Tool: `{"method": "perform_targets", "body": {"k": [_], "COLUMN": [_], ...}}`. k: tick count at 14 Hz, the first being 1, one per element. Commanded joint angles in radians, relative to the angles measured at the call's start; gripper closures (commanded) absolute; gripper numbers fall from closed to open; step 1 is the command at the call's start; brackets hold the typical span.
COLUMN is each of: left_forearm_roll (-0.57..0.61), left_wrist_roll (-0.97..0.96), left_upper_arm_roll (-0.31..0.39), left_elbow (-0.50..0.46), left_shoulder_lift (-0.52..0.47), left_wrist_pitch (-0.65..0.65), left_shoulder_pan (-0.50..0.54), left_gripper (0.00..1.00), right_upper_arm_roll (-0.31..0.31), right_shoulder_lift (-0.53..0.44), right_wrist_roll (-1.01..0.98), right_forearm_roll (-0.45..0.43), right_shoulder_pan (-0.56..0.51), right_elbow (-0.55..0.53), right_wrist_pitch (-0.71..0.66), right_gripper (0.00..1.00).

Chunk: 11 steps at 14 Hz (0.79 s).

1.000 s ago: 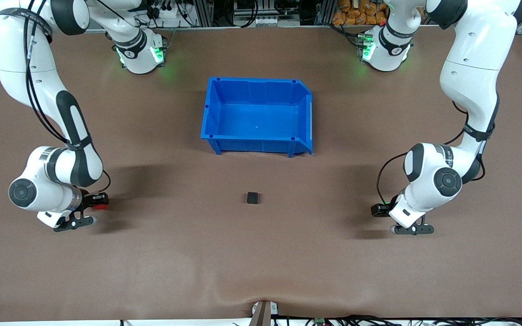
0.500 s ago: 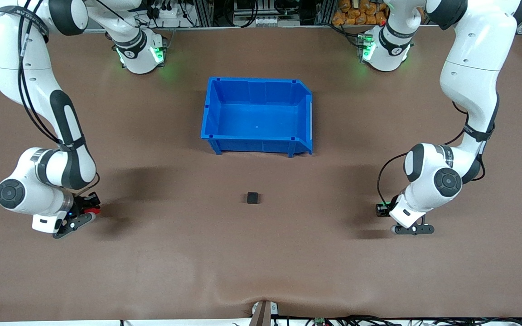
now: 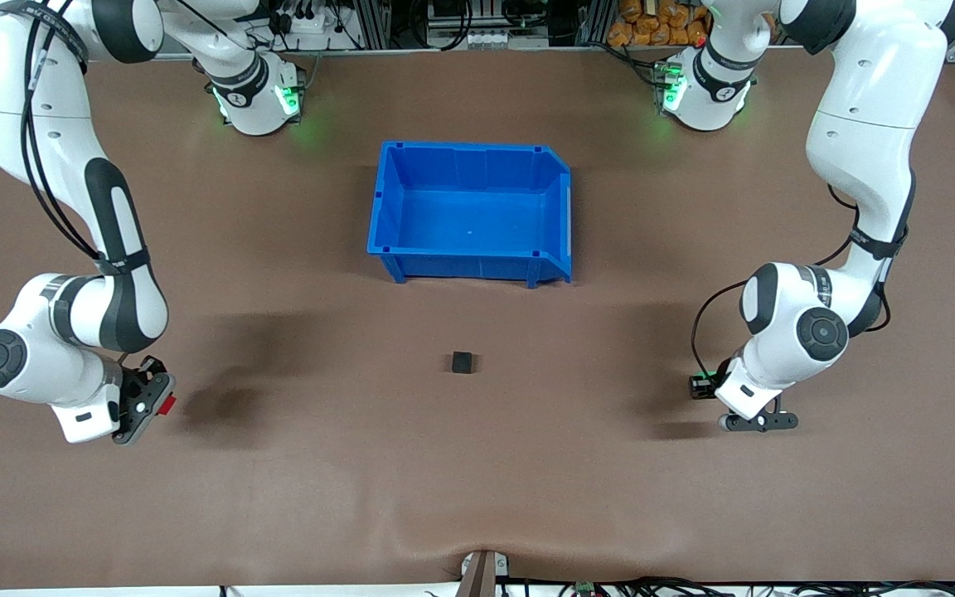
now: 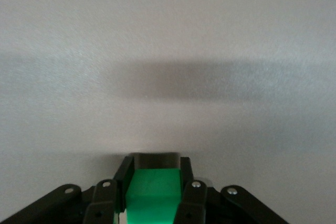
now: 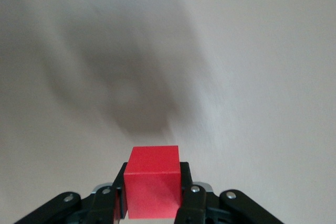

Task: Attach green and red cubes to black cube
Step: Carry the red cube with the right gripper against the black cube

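Observation:
The black cube [image 3: 462, 362] sits on the brown table, nearer the front camera than the blue bin. My right gripper [image 3: 154, 400] is shut on the red cube [image 3: 167, 405], held above the table at the right arm's end. The right wrist view shows the red cube [image 5: 154, 187] clamped between the gripper's [image 5: 154, 174] fingers. My left gripper [image 3: 703, 386] is low over the table at the left arm's end. It is shut on the green cube [image 4: 153, 190], which fills the gap in the gripper [image 4: 153, 169] in the left wrist view.
The large blue bin [image 3: 562, 215] stands empty mid-table, between the arm bases and the black cube. Bare brown table lies between each gripper and the black cube. A small bracket [image 3: 482, 572] sits at the table's front edge.
My right gripper has swung toward the right arm's end of the table and turned, carrying the red cube up off the table. My left gripper has barely moved.

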Motion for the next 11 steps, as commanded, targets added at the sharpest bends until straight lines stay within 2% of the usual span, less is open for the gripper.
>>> {"method": "perform_targets", "body": {"k": [1,3,8,11], "left_forearm_roll": [0.013,0.013,0.012,0.007], "left_wrist_roll": [-0.090,-0.182,-0.426,-0.529], "left_upper_arm_roll": [0.001,-0.004,-0.004,-0.006], "left_elbow": [0.003,0.005,0.011,0.033], "left_shoulder_lift": [-0.044,-0.069,-0.090,-0.087], "left_wrist_pitch": [-0.079,-0.108,-0.148,-0.148], "left_shoulder_pan": [-0.009,-0.023,-0.083,-0.116], "left_gripper": [1.00,1.00,1.00,1.00], "right_upper_arm_roll": [0.009,0.012,0.011,0.011], "right_shoulder_lift": [-0.021,-0.027,-0.015,-0.003], "right_wrist_roll": [-0.054,-0.054,-0.014,0.095], "right_forearm_roll": [-0.014,-0.011,-0.005,-0.008], "right_shoulder_pan": [0.095,0.130,0.377,0.438], "right_elbow": [0.000,0.020,0.059,0.060], "right_wrist_pitch": [-0.025,-0.078,-0.097,-0.102], "right_gripper": [1.00,1.00,1.00,1.00]}}
